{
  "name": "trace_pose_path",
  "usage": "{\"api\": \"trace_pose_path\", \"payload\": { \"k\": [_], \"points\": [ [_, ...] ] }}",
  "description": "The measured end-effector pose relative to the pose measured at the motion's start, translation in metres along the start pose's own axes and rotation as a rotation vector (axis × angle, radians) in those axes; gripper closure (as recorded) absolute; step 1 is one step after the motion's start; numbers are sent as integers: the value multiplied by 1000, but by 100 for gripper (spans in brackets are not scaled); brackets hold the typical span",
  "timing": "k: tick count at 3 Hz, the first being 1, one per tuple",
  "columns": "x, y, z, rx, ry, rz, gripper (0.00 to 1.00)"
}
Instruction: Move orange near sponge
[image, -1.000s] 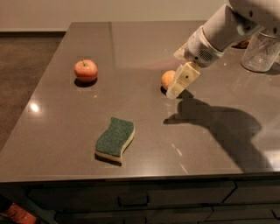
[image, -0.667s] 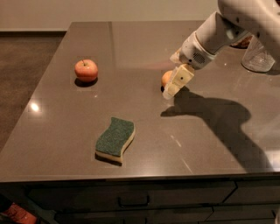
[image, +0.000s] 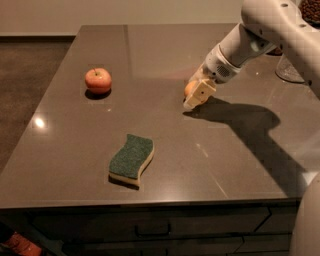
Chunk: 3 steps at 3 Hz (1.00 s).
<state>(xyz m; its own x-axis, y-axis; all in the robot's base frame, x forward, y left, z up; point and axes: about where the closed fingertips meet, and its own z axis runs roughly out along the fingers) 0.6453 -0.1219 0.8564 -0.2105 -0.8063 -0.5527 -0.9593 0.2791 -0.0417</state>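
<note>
The orange (image: 189, 88) sits on the dark table right of centre, mostly hidden behind my gripper. My gripper (image: 198, 95) is low at the table surface right against the orange, with the white arm reaching in from the upper right. The sponge (image: 131, 159), green top on a yellow base, lies near the front of the table, well to the left of and in front of the orange.
A red apple (image: 98, 80) with a stem stands at the left of the table (image: 65, 165). A clear glass vessel (image: 290, 69) stands at the far right behind the arm. The table's front edge runs just below the sponge.
The gripper has dropped and moved slightly left, closing in on the orange. The orange, apple and sponge have not moved.
</note>
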Motion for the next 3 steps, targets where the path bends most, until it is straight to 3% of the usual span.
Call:
{"api": "trace_pose_path", "payload": {
  "k": [1,2,3],
  "points": [
    [1,-1,-2,5,-10,-2,54],
    [-13,19,-9,-7,-56,-33,77],
    [-34,58,-16,-29,-106,-107,99]
  ]
}}
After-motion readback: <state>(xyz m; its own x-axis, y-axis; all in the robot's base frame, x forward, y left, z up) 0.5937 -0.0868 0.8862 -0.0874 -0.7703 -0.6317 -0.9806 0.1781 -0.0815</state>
